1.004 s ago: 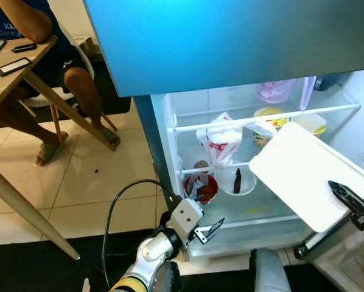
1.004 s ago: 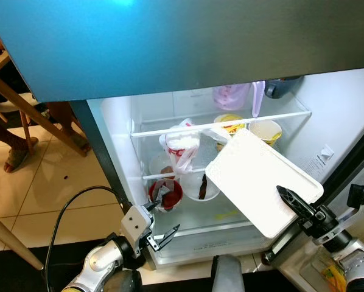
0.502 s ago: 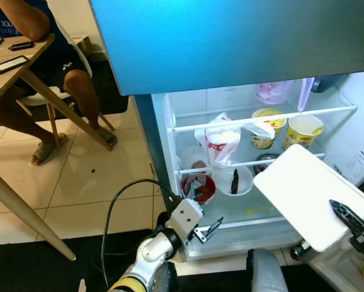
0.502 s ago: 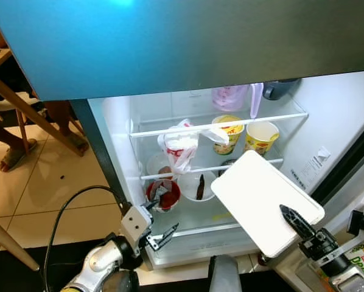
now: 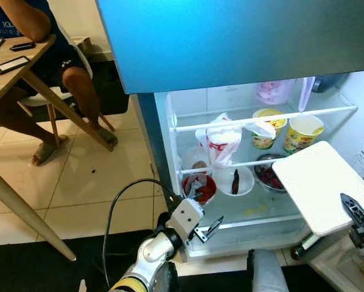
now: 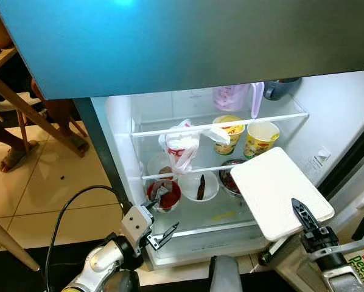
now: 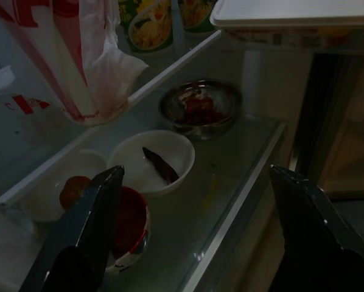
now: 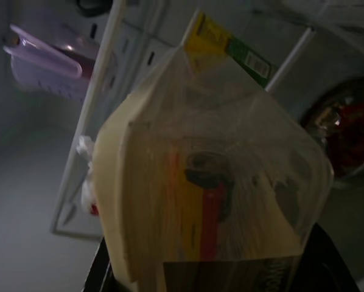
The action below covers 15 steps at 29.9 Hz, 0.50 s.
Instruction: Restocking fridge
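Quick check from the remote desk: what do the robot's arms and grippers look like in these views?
The left arm is silver, with a yellow band lower down, a white boxy wrist block with small dark holes, and a black cable looping from it. The left gripper has two long, thin black fingers. The right gripper has the same black fingers, on a black wrist joint above a silver forearm.

I'm seeing the fridge [image 6: 115,146] standing open ahead. A bag [image 6: 181,146] and two cups [image 6: 229,134] are sitting along its middle shelf [image 6: 218,120], bowls [image 6: 198,184] lying below; a box [image 6: 279,191] is hanging before its right edge.
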Motion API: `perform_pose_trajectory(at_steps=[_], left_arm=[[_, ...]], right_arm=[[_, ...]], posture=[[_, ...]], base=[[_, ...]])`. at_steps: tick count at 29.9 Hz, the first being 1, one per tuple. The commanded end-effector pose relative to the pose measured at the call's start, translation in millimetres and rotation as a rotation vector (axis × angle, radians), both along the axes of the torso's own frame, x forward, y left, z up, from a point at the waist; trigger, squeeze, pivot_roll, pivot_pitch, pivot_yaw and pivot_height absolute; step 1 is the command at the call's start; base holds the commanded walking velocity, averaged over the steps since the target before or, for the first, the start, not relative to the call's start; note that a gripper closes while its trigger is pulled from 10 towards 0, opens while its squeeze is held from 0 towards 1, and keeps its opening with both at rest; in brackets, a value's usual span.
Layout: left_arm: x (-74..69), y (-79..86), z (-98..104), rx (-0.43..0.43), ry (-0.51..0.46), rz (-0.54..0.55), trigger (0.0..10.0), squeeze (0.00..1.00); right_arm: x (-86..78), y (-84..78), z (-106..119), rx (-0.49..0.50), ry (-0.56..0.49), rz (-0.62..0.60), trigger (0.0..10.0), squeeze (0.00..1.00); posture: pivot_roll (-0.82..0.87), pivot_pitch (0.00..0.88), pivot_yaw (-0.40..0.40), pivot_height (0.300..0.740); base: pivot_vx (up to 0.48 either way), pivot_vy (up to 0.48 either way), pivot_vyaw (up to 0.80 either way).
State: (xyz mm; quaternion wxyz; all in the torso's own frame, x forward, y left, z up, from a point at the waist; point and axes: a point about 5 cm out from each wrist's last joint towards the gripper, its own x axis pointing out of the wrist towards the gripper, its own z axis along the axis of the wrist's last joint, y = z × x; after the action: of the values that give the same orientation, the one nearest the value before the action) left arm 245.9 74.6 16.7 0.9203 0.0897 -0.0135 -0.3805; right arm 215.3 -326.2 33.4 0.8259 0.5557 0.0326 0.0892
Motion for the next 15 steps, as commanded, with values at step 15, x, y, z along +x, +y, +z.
perform_pose_trajectory(at_steps=[15], left_arm=[[0.9, -6.6, 2, -0.014, -0.007, 0.000, 10.0, 0.00]], right_arm=[[31.0, 24.3, -4, 0.053, 0.064, -0.057, 10.0, 0.00]], posture=[[-0.14, 0.000, 0.005, 0.585]], base=[[0.000, 0.000, 0.00]])
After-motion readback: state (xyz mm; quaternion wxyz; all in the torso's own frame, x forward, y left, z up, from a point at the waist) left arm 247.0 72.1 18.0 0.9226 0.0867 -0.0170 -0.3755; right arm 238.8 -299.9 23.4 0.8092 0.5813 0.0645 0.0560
